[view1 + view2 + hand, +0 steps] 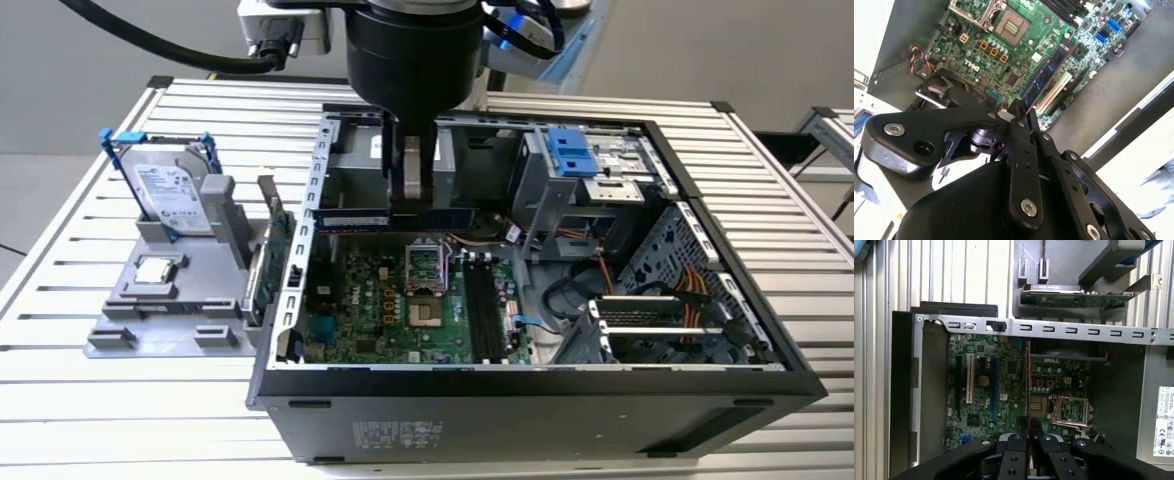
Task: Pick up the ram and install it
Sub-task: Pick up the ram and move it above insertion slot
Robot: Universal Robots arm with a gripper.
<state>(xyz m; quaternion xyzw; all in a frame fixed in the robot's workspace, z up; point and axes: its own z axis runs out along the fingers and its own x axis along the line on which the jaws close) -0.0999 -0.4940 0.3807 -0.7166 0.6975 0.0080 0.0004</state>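
Pinching ram (pixel 1048 72) between end effector (pixel 1022 111) fingers, above motherboard (pixel 1021 62)

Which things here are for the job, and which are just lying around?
For the job: the ram, pinched in the claw; the motherboard inside the open computer case.

Just lying about: the hard drive, the green expansion card, the grey holder.

gripper (pixel 1030 436) clamped on ram (pixel 1028 380) | ram edge-on over mobo (pixel 1006 405) | CPU socket (pixel 1070 412) just beside
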